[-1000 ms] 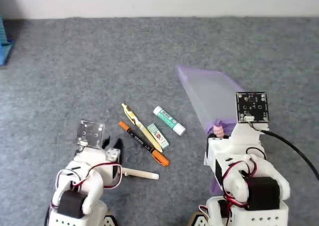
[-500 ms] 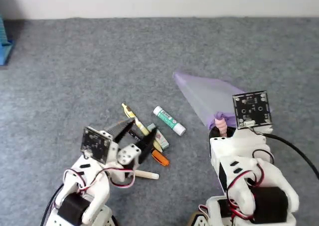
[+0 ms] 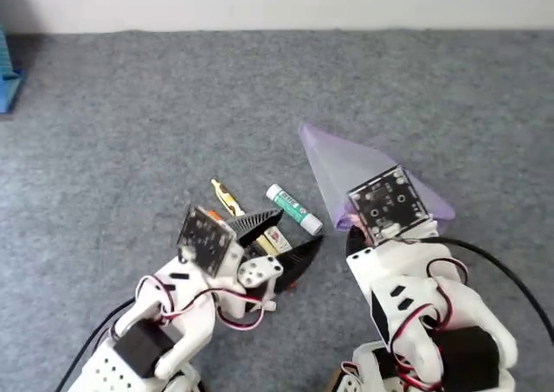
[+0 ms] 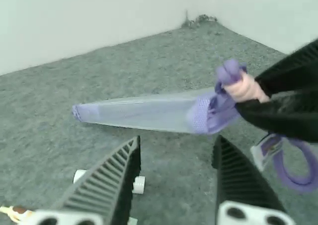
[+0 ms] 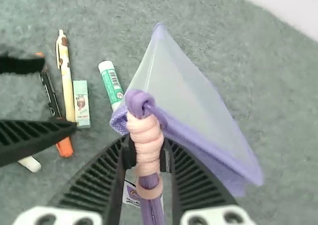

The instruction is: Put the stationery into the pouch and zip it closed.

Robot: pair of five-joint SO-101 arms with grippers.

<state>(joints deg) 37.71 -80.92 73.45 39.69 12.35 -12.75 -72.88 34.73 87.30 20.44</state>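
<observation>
Right hand (image 5: pixel 144 150) clenches lilac translucent pouch (image 5: pixel 191 111) by pink pull (image 5: pixel 145 128); left hand (image 4: pixel 176 153) released near green-white glue stick (image 3: pixel 294 209). Next left-hand step: likely move right to the pouch, close.

On the tabletop (image 3: pixel 130 98), the glue stick (image 3: pixel 293 208) is placed just left of the pouch (image 3: pixel 339 162); pen (image 3: pixel 225 196) and eraser (image 5: pixel 81 103) are placed farther left, beneath the left pincer (image 3: pixel 281 234).

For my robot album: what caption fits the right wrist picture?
Right gripper pinches the pouch by its pink pull, stationery beside it.
</observation>
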